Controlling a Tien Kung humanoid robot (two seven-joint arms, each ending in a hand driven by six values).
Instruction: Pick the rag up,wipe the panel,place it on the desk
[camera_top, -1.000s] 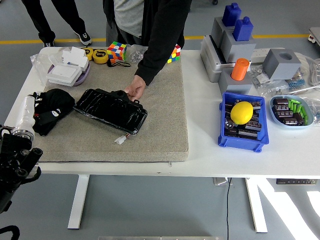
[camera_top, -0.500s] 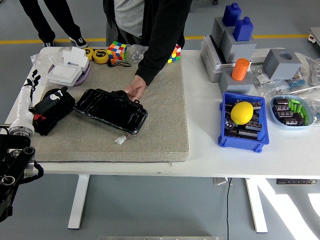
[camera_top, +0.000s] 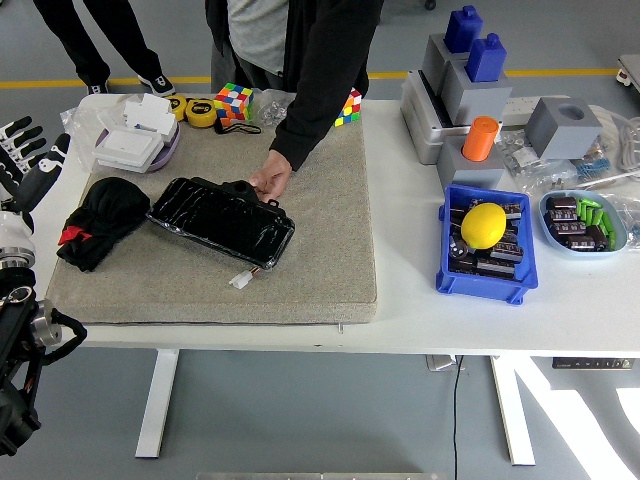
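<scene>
The rag lies crumpled on the left part of the grey mat, just left of the glossy black panel and touching or almost touching its left end. It is a dark cloth with a bit of red at its near-left edge. It looks soft and light, with no stiffness, so it should bunch and drape under any grip; the raised, bunched middle seems the best place to pinch, since the thin edges would likely slip free. The left hand hovers at the far-left edge of the bench, fingers spread wide and holding nothing, apart from the rag. A person's hand rests on the panel's far edge, steadying it. The panel looks rigid and slick.
</scene>
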